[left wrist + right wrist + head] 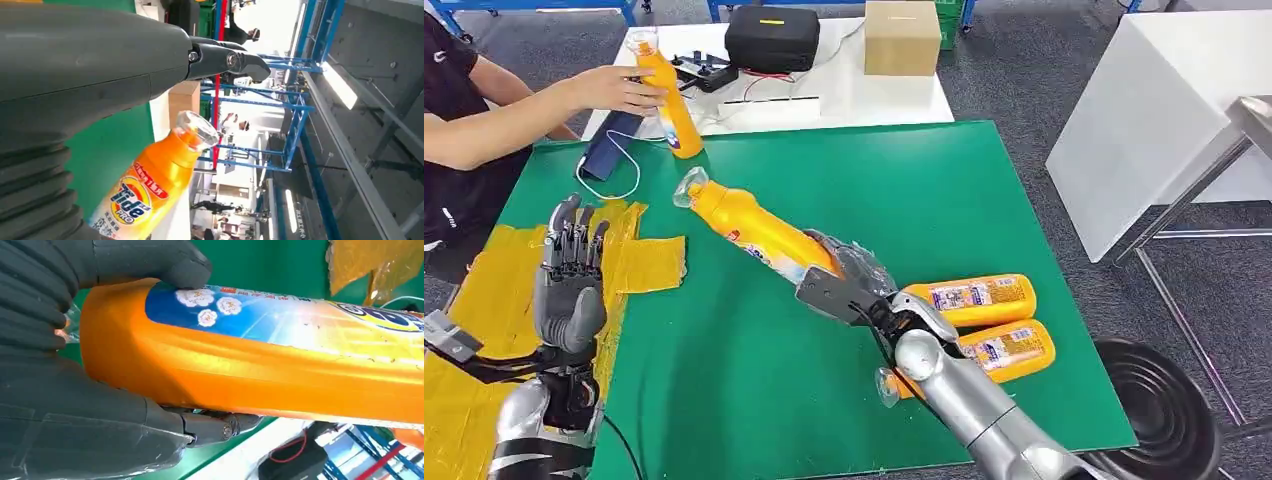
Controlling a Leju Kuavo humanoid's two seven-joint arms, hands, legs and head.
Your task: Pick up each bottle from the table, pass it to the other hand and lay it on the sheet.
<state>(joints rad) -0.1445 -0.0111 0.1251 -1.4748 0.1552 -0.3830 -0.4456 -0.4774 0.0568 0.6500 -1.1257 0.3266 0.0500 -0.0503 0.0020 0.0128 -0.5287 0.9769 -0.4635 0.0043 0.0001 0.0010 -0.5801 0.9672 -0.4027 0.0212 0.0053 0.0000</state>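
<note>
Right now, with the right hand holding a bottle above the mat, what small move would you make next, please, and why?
Probably carry the bottle a little further toward the left hand. The right hand grips its base, its cap points that way, and the left hand waits open and upright over the yellow sheet, apart from the bottle.

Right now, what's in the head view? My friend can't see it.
The right hand holds an orange bottle over the green table, pointing toward the open left hand above the yellow sheet. Two bottles lie nearby; a person holds another.
</note>
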